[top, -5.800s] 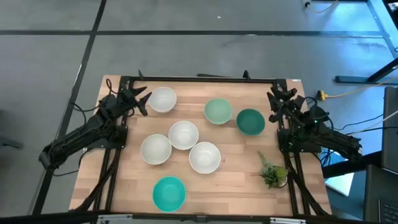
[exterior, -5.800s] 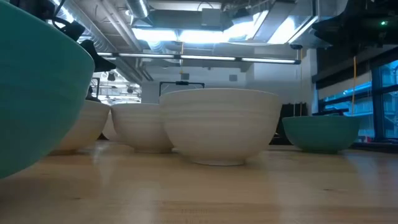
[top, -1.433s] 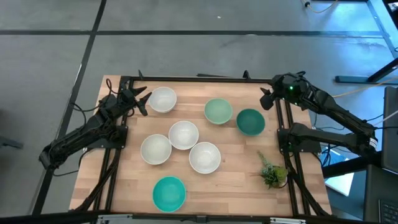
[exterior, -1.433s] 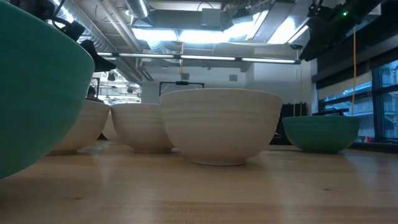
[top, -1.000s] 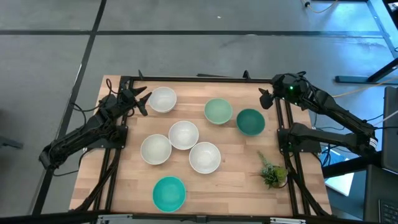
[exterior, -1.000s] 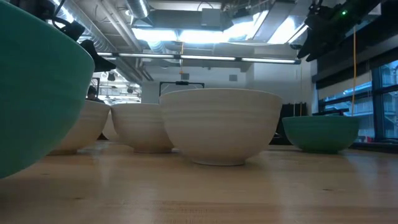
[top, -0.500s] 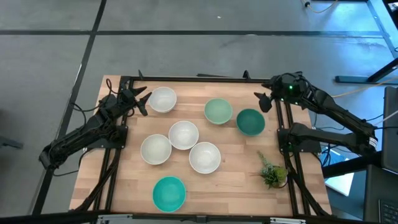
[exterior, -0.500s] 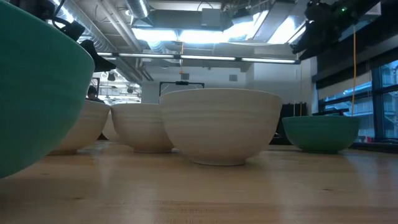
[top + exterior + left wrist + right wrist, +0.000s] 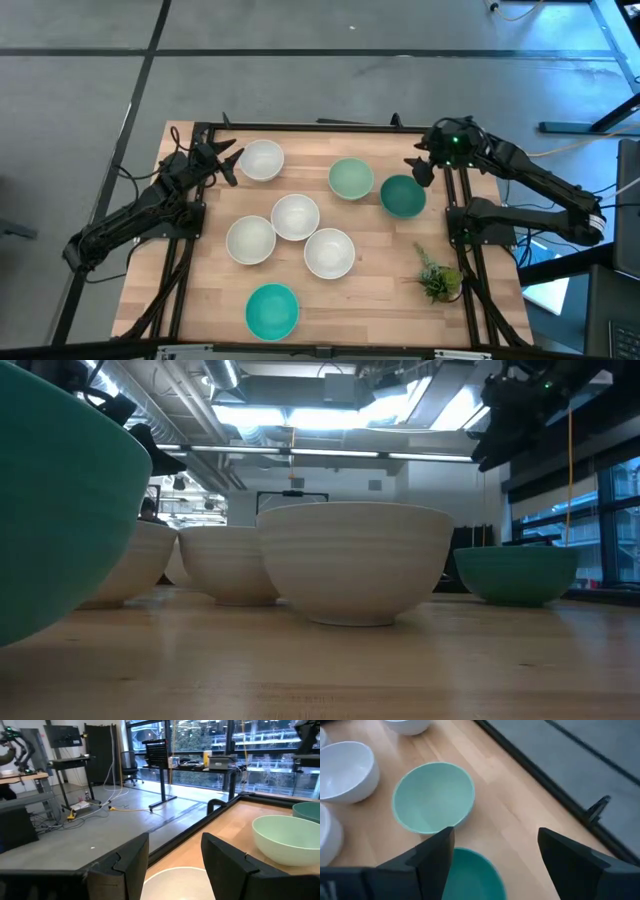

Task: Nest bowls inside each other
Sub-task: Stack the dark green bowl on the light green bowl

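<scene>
Seven small round bowls, smooth and glossy, are sitting upright and separate on a pale wood-plank table (image 9: 380, 270) w/ a black metal frame; none are nested.

Four are white: one white bowl (image 9: 262, 159) at the far left, three more clustering mid-table as a far-centre white bowl (image 9: 295, 216), a left white bowl (image 9: 250, 239) and a right white bowl (image 9: 329, 252), close together, almost touching. A pale mint bowl (image 9: 351, 178) is lying at the far centre, w/ a dark teal bowl (image 9: 402, 195) just beside it to the right. A bright turquoise bowl (image 9: 272, 310) is sitting alone near the front edge. A small green plant sprig (image 9: 438, 277) is lying at the front right.

The right gripper (image 9: 421, 166) is hovering above the table's far right, just beyond the dark teal bowl, not touching it; its wrist view is looking down on the mint bowl and the teal rim, fingers (image 9: 435, 857) spread wide apart, nothing between them.

The left gripper (image 9: 228, 160) is waiting at the far left, just beside the far-left white bowl, fingers (image 9: 131, 860) apart, that bowl's rim showing between them.
</scene>
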### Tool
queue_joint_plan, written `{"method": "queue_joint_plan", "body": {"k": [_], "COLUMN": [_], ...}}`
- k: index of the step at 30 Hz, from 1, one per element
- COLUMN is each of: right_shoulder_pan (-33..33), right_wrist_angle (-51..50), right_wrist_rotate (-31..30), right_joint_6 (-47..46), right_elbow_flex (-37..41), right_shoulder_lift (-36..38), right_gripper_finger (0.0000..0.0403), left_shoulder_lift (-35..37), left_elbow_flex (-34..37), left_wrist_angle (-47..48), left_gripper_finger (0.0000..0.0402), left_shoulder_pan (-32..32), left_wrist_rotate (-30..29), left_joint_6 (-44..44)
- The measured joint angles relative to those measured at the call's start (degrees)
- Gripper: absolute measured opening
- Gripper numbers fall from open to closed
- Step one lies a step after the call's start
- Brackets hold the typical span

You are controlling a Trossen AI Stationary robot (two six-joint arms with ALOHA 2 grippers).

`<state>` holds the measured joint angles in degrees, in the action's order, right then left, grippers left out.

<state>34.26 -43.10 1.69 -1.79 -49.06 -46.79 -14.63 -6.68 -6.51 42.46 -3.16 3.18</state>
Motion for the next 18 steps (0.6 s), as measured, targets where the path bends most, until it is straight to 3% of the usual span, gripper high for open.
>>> {"method": "queue_joint_plan", "body": {"k": [15, 18], "right_shoulder_pan": [-0.17, -0.76], "right_wrist_angle": [-7.53, -7.69], "right_wrist_rotate": [5.51, 4.08], "right_joint_6": [-10.35, -10.91], "right_elbow_flex": [0.00, 0.00], "right_shoulder_lift": [-1.42, -2.84], "right_gripper_finger": [0.0287, 0.0287], "left_shoulder_lift": [-0.01, 0.00], "left_elbow_flex": [-0.02, -0.01], "left_wrist_angle": [-0.02, -0.02], "left_gripper_finger": [0.0176, 0.0176], "left_shoulder_pan": [0.00, 0.00], "left_wrist_rotate": [-2.28, -2.27], "left_joint_6": [0.02, 0.04]}}
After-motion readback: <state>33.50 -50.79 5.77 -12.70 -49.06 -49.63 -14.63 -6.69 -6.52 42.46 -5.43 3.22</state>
